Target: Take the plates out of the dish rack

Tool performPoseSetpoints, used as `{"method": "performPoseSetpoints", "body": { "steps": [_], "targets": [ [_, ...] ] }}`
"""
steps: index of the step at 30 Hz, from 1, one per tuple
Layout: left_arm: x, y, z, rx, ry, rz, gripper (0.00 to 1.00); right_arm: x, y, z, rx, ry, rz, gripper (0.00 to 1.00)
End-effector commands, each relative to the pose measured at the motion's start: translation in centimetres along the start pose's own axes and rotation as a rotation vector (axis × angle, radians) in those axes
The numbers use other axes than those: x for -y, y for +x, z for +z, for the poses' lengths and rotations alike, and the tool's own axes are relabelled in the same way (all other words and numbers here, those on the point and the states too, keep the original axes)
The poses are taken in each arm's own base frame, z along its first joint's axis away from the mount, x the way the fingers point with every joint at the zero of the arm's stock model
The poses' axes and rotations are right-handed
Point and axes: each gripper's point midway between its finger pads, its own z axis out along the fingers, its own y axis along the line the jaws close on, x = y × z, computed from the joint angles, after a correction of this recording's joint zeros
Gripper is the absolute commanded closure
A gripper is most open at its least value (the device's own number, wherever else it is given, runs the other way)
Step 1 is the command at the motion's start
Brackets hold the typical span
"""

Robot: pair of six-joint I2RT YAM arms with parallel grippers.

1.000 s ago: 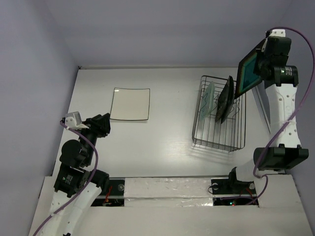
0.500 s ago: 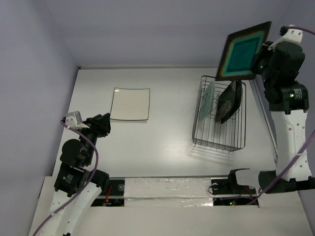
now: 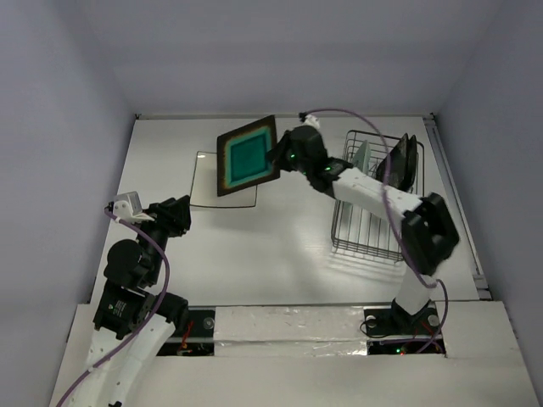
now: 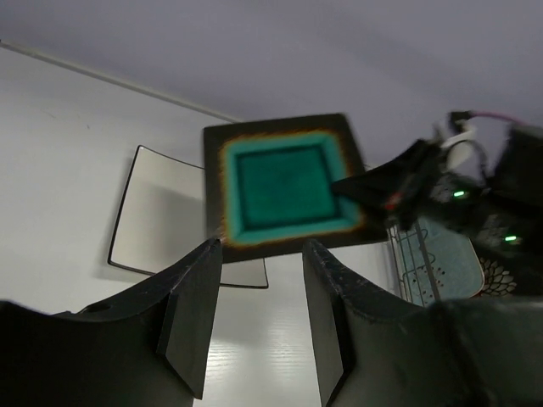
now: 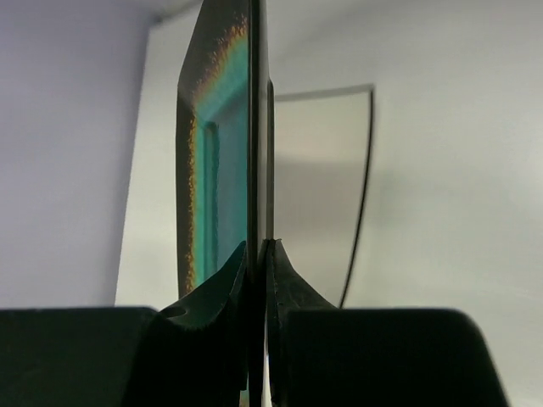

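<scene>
- Right gripper [image 3: 277, 158] gripped the teal-centred plate [image 3: 249, 156] by its edge, upper centre, overlapping the white plate [image 3: 204, 193].
- Left gripper [image 4: 260, 254] sat lower left, jaws apart, empty.

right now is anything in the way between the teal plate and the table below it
Only the white plate, lying flat on the table beneath the teal plate that the right pincer holds.

The teal plate [image 4: 284, 182] has a teal centre, around it a speckled orange band, then a dark brown rim. The white plate [image 4: 161, 216] is cream-white with a thin dark edge. The dish rack [image 3: 373, 237] is dark wire. The mint plate [image 4: 450, 263] is pale green, and the black plate [image 4: 505, 278] carries white petal marks. The table [image 3: 288, 246] is white.
</scene>
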Motion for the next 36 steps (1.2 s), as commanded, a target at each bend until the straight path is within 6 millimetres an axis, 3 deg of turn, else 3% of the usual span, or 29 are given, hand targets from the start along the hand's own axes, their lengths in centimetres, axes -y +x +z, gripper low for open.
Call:
{"method": "performPoseSetpoints", "body": {
  "steps": [1, 2, 6, 12, 17, 26, 31, 36],
  "targets": [
    [0.2, -0.2, 0.4, 0.006, 0.005, -0.009, 0.60, -14.4, -11.3, -3.2, 0.331, -0.472, 0.274, 1.00],
    [0.2, -0.1, 0.4, 0.005, 0.004, -0.008, 0.60, -13.9, -10.4, -1.1, 0.317, -0.456, 0.295, 1.00],
    [0.1, 0.3, 0.8, -0.011, -0.004, -0.002, 0.60, -13.7, -7.3, 2.5, 0.262, -0.445, 0.347, 1.00],
    [-0.1, 0.2, 0.8, -0.006, -0.011, -0.002, 0.60, -11.5, -1.9, 6.5, 0.179, -0.399, 0.396, 1.00],
    [0.0, 0.1, 0.7, -0.002, -0.009, -0.003, 0.60, -10.4, 1.6, 8.2, 0.128, -0.373, 0.424, 1.00],
    [-0.1, 0.2, 0.8, -0.006, -0.011, -0.004, 0.60, -10.0, 3.7, 9.7, 0.089, -0.363, 0.439, 1.00],
    [0.0, 0.1, 0.7, 0.000, -0.009, -0.005, 0.60, -8.4, 5.6, 10.3, 0.060, -0.291, 0.444, 0.99],
    [0.1, -0.2, 0.6, 0.007, -0.005, -0.007, 0.60, -5.9, 7.7, 10.7, 0.015, -0.147, 0.360, 0.68]
  ]
}}
